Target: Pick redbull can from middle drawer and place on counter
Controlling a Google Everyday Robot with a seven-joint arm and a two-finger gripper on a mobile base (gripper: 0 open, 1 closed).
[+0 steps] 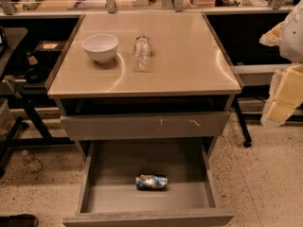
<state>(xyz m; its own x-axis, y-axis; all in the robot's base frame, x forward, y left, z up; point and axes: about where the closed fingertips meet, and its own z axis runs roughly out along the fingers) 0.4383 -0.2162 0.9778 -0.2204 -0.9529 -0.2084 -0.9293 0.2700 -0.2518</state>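
The redbull can (151, 182) lies on its side on the floor of the open middle drawer (118, 197), near the middle of it. The drawer is pulled out toward me below the cabinet. The glossy beige counter (189, 56) tops the cabinet. My gripper (283, 96) shows as pale yellow parts at the right edge of the view, above counter height, to the right of the cabinet and well above and away from the can. It holds nothing that I can see.
A white bowl (100, 47) and a clear plastic bottle (141, 52) lying down sit on the counter's back left. The scratched upper drawer front (147, 125) is shut. Dark side tables (19, 79) flank the cabinet. Speckled floor lies to the right.
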